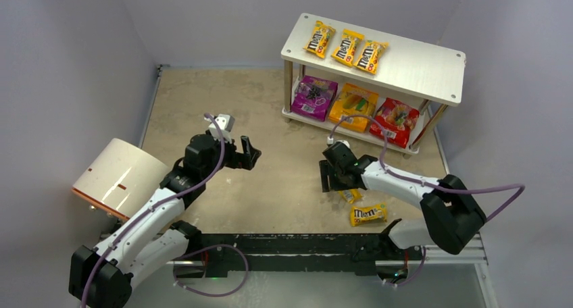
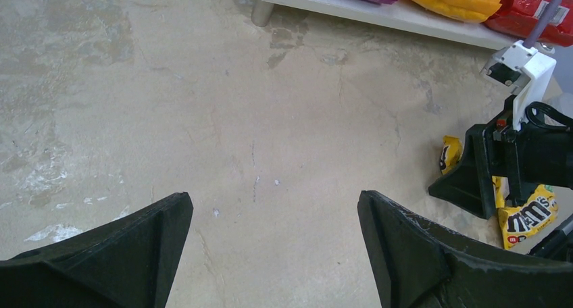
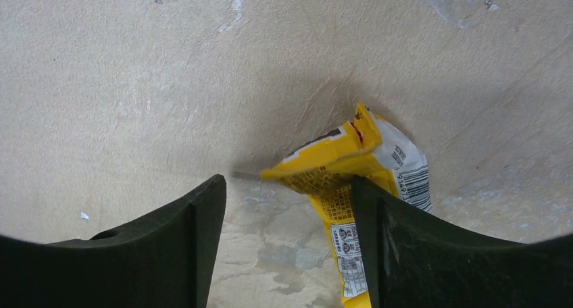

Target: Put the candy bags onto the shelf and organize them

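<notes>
Yellow packet point(image 3: 351, 163), crumpled, one corner folded up, on the counter point(image 3: 135, 65) directly under the right end effector point(image 3: 287, 186). Off-centre in the gap: pressed against or tucked behind one finger point(image 3: 439, 254), visibly apart from the other. Long axis roughly parallel to the finger faces, running from beyond the tips back toward the wrist. Narrow width across the closing direction, judged favourable for a pinch, though likely to catch near one edge. Jaws apart, nothing clamped yet.

Second yellow packet point(image 1: 368, 214) flat on the counter, just nearer the arm bases.

Left end effector point(image 1: 246, 152) spread wide, holding nothing, well apart from both loose packets. Right arm clearly the nearer.

Shelf point(image 1: 432, 65) beyond the right arm: three yellow packets point(image 1: 344, 48) on the top board, three pouches point(image 1: 351, 105) on the lower.
</notes>
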Tool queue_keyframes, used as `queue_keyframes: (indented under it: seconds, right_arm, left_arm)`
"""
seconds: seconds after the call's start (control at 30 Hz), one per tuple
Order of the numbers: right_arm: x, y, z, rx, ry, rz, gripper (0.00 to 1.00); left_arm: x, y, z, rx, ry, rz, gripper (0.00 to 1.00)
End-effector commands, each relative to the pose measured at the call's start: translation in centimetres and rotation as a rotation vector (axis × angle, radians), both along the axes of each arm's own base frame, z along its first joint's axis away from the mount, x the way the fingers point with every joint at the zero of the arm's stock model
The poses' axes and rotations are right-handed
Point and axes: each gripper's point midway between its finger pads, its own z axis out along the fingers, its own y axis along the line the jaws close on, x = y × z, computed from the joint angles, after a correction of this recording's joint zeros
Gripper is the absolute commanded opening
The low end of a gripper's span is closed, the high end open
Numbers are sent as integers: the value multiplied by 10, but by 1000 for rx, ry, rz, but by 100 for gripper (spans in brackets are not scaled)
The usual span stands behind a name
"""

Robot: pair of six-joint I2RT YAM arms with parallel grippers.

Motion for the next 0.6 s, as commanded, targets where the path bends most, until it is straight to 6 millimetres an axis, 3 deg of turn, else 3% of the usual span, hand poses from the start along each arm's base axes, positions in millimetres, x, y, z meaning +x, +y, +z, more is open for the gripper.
queue_keyframes:
  seconds: [0.0,0.1,0.2,0.4,0.53,0.57]
  right_arm:
    - [8,0,27,16,-56,-13,69]
    - [16,1,49,44,-118,-34,67]
    - [19,-5,53,25,-149,-53,67]
    - [35,-16,34,-96,-163,-75,67]
    - [45,-19,17,-173,-142,-99,61]
    - [47,-20,13,-189,-138,-112,55]
  left_arm:
    - [6,-7,20,-32,-46,-17,100]
    - [6,-7,18,-30,-42,-18,100]
    - [7,-7,18,-29,-44,-15,100]
    - [7,-7,17,-25,-43,-18,100]
    - [6,-6,17,-22,-39,-12,100]
    - [6,-5,19,-22,-44,-11,100]
